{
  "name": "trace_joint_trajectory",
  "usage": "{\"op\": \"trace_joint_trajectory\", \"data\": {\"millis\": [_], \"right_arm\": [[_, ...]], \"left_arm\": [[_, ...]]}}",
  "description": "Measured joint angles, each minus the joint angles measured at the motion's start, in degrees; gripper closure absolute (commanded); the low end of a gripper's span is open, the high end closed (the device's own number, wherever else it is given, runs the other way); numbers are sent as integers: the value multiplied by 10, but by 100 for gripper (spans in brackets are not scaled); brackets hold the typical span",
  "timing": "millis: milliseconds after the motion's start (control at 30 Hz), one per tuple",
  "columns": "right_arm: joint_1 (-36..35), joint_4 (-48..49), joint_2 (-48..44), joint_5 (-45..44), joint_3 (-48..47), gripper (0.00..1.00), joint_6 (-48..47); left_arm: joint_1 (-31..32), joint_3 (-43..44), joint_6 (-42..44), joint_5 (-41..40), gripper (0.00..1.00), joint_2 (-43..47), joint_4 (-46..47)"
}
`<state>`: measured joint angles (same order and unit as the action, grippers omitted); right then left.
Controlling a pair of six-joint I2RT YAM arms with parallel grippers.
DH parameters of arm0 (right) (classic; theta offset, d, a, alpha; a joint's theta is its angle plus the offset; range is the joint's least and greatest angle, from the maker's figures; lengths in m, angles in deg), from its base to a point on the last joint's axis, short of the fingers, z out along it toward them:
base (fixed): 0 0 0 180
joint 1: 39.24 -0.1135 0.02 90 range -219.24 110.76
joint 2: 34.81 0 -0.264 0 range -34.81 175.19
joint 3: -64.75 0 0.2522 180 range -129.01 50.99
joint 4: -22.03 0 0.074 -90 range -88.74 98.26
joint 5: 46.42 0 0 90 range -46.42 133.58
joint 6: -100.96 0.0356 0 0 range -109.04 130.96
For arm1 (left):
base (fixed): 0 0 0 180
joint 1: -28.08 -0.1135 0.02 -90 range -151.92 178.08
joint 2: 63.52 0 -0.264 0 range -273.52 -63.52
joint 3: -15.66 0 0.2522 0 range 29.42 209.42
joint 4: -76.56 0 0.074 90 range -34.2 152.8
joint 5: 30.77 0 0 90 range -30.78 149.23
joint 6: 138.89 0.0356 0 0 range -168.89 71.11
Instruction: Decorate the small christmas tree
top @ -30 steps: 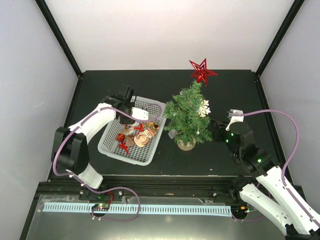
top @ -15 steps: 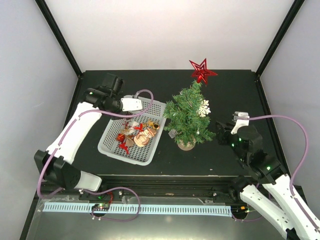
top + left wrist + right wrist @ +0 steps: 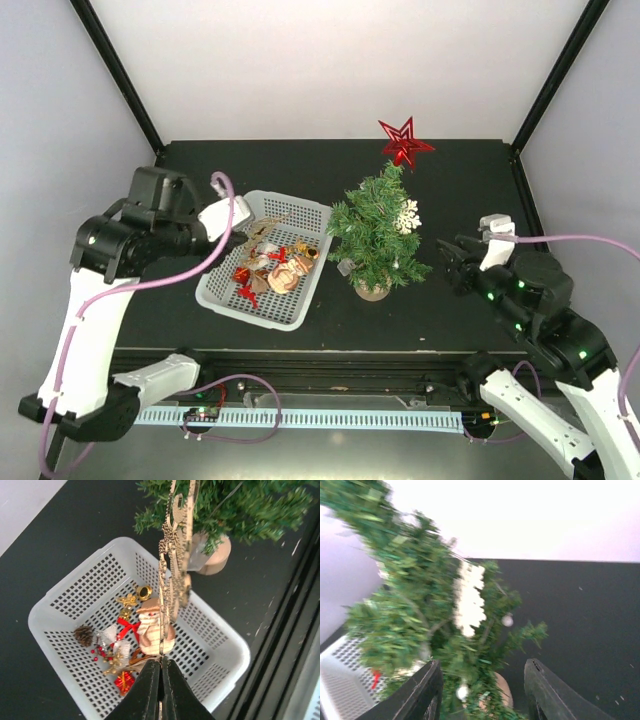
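The small christmas tree [image 3: 376,232] stands on a round tan base right of the white basket [image 3: 222,296]. It carries a red star [image 3: 405,142] on top and a white snowflake [image 3: 407,216]. My left gripper [image 3: 238,237] is shut on a flat gold glitter ornament [image 3: 266,225] and holds it above the basket's far left part. In the left wrist view the ornament [image 3: 173,575] stands edge-on from the gripper [image 3: 161,661], with the tree [image 3: 240,505] beyond. My right gripper [image 3: 450,262] is open and empty just right of the tree [image 3: 415,615]; the snowflake [image 3: 469,598] shows there.
The basket [image 3: 231,645] holds a snowman figure [image 3: 152,628], a pine cone [image 3: 83,635], a red gift [image 3: 124,682], a red bow and berries. The black table [image 3: 470,180] ends at white walls behind and a metal rail in front.
My left arm has risen and swung left and nearer, lifting the gold ornament out of the basket. My right arm has drawn back a little to the right of the tree.
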<state>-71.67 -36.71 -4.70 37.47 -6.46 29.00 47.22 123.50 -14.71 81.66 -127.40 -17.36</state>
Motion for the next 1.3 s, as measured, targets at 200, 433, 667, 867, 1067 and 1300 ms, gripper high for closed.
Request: {"op": "trace_joint_trajectory", "data": {"millis": [200, 433, 667, 867, 1067, 1300], "right_arm": [[-15, -21, 19, 126, -84, 58, -45], [-85, -37, 94, 231, -186, 59, -75], [-402, -45, 220, 87, -260, 57, -87], [-571, -47, 437, -96, -358, 55, -92], [-627, 10, 443, -289, -271, 53, -87], [-704, 183, 464, -544, -206, 53, -160]], "left_arm": [[-20, -9, -84, 67, 98, 42, 0], [-29, 0, -163, 127, 98, 22, 8], [-52, -1, -226, 159, 98, 38, 28], [-58, -1, -285, 136, 98, 60, 37], [-60, 4, -331, 123, 98, 41, 20], [-90, -81, -364, 150, 98, 58, 20]]}}
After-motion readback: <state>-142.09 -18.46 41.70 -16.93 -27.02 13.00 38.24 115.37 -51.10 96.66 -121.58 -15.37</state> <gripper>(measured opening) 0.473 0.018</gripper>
